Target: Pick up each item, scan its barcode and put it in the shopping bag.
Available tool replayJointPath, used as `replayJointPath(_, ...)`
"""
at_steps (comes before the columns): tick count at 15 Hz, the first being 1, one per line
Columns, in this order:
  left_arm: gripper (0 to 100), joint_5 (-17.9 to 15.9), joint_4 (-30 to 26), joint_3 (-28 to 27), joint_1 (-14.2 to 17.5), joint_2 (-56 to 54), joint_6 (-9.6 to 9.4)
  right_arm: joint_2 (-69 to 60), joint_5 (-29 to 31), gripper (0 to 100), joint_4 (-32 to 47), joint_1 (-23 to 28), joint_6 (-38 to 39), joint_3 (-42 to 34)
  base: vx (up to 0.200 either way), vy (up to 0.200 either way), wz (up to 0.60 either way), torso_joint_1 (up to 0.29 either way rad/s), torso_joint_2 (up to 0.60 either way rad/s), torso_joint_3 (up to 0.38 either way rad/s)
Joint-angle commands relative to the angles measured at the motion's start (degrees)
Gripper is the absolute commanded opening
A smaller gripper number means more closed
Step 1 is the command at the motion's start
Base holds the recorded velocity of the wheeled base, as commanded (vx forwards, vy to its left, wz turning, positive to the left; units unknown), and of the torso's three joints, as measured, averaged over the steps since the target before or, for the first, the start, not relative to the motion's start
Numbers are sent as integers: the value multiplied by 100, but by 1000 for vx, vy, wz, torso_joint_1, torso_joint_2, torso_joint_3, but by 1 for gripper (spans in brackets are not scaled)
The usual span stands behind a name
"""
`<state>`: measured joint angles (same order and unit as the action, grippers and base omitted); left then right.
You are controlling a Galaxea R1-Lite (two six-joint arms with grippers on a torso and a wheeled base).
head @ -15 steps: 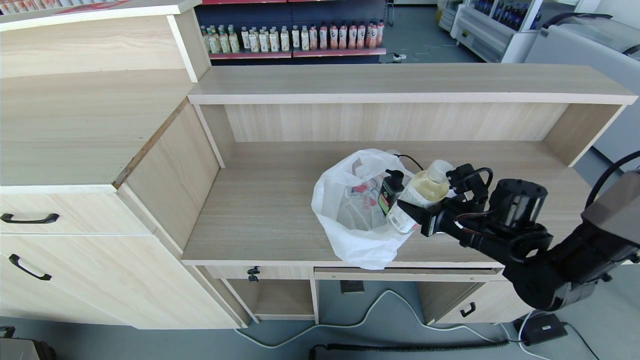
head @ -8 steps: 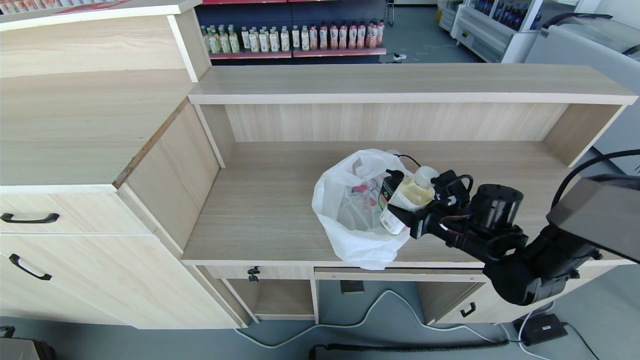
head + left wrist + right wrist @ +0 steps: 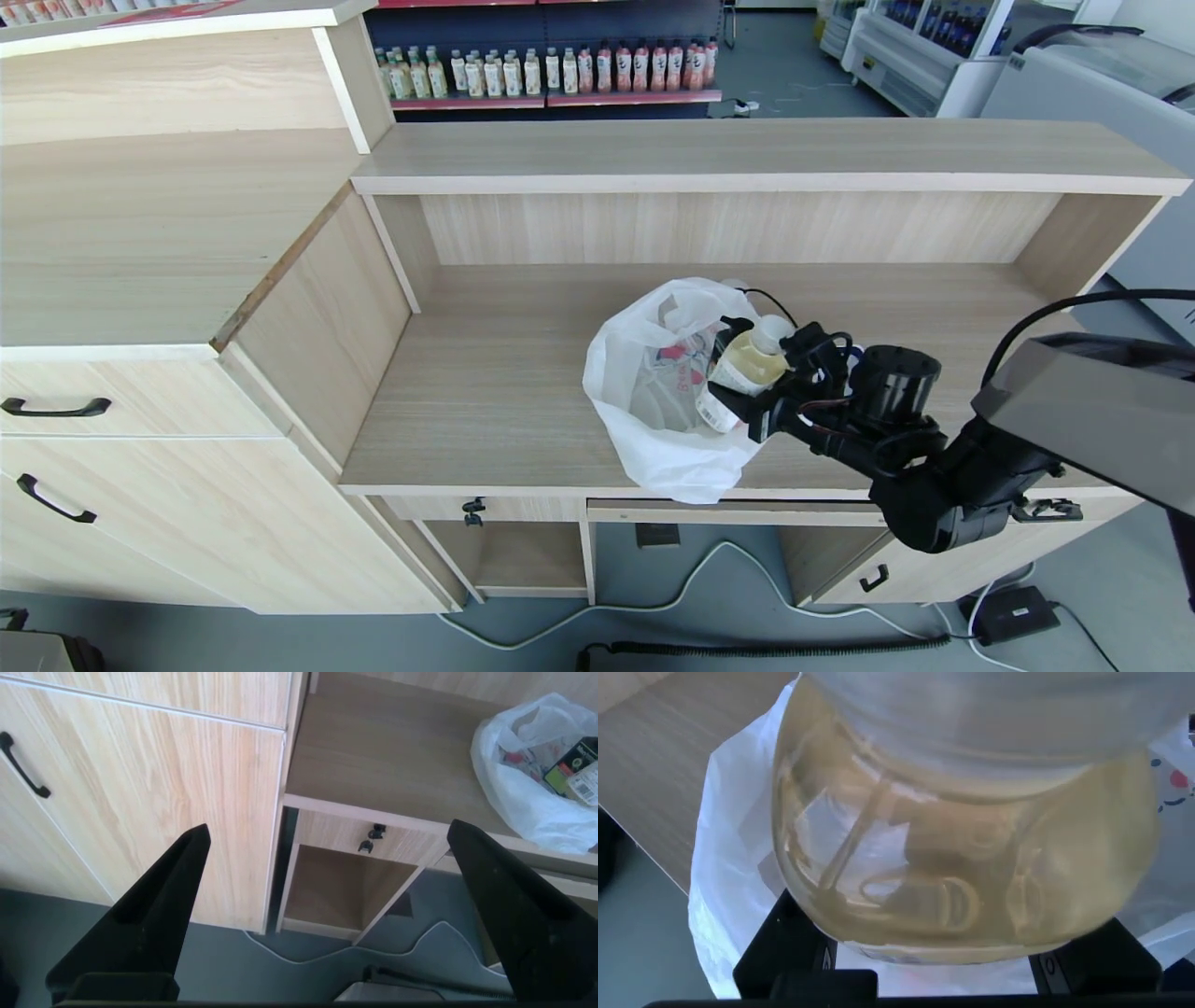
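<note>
Shop checkout: light-wood counter (image 3: pixel 495 401) w/ a raised shelf over it, drinks shelves (image 3: pixel 551 75) behind, chiller cabinets far right.

R gripper (image 3: pixel 767 375): black fingers (image 3: pixel 789 957) clamped on either side of a clear bottle (image 3: pixel 747 364) of pale yellow liquid w/ a white cap. Bottle is tilted, labelled base end low, cap end up and toward the back of the counter. It hangs at the mouth of the white plastic shopping bag (image 3: pixel 644 448), which sits slumped near the counter's front edge. Can't tell if bottle touches the bag. Inside the bag, just beside the held bottle, a dark pump bottle (image 3: pixel 724 345) stands upright. A thin black cable (image 3: pixel 770 299) runs on the counter behind the bag.

L gripper (image 3: pixel 322 915): fingers spread wide, nothing between them. It is held high, off the counter's front, facing the cabinet front (image 3: pixel 159 803) and an open cubby (image 3: pixel 346 887) under the counter, well apart from the bag.
</note>
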<state>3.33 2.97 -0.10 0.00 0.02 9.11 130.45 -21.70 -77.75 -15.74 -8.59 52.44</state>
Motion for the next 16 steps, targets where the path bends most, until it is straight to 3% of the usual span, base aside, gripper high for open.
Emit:
replayJointPath(1, 100, 1, 1, 1, 0, -2, 3, 165, -10, 0, -3, -8, -2, 38, 0, 0, 0, 0, 0, 0)
replayJointPath(16, 100, 1, 1, 1, 0, -2, 3, 701, -10, 0, 164, 9, -160, 653, 0, 0, 0, 0, 0, 0)
